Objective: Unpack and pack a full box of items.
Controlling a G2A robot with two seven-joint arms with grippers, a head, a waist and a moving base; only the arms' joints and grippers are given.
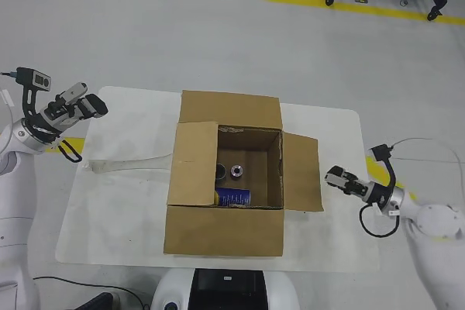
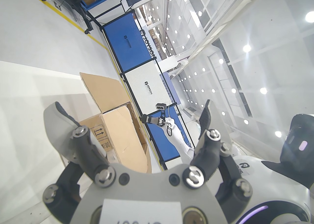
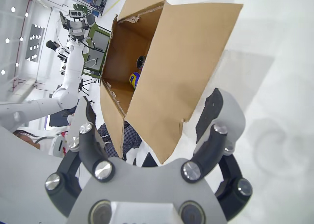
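Top view: white surface (image 1: pixel 116 225) carries one open cardboard box (image 1: pixel 223 231) at its centre. Box is upright, opening facing up, three flaps folded outward, the left flap lying over the left part of the opening.

Left arm sits at the far left corner of the surface. Left gripper (image 1: pixel 95 105) points to the back right, past the box, and is well apart from it. Left wrist view shows its fingers spread wide, holding nothing.

Right arm is at the right edge of the surface. Right gripper (image 1: pixel 332 177) is just beside the outer edge of the right flap; can't tell from above whether they touch. Right wrist view shows these fingers spread apart too, and the gripper is empty. The flap edge lies ahead of the gap, not clamped.

Three items are on the box floor:
- Blue-and-yellow can (image 1: pixel 234 198) lies on its side against the wall nearest the robot.
- Dark cylinder (image 1: pixel 220 170) stands farther back, near the middle of the box.
- Small round metal part (image 1: pixel 237 170) is just beside the cylinder, toward the right wall.

Cylinder and metal part are near each other but not touching. The can is apart from both.
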